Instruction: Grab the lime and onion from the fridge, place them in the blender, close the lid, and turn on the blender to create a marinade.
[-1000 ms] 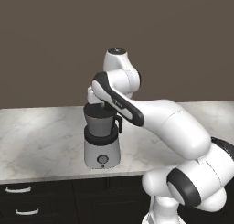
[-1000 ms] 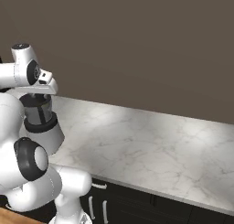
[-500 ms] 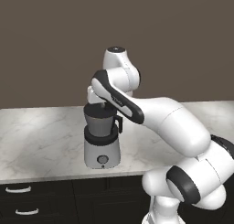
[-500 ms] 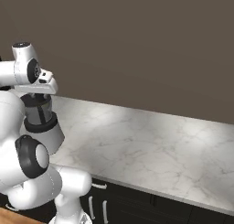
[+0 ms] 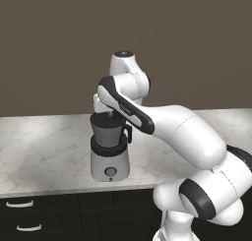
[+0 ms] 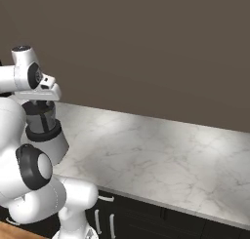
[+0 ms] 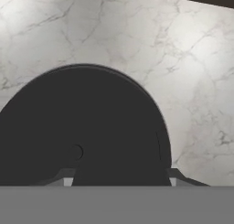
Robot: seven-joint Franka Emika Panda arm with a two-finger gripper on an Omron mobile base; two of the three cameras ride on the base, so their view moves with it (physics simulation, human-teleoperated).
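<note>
The blender [image 5: 110, 161] stands on the marble counter, its dark jar [image 5: 108, 134] on a light grey base with a round knob [image 5: 110, 171]. My gripper [image 5: 107, 111] sits right on top of the jar's mouth; from the right side the gripper [image 6: 42, 99] caps the blender [image 6: 46, 130]. In the hand view the flat round black lid [image 7: 91, 113] lies directly below, and the gripper [image 7: 121, 179] is open. The lime and the onion are hidden, and the fridge is out of view.
The marble counter [image 6: 161, 155] stretches wide to the right of the blender, and the counter [image 5: 44, 146] also runs left of it. A dark wall rises behind. Black drawers with pale handles [image 5: 19, 203] run under the front edge.
</note>
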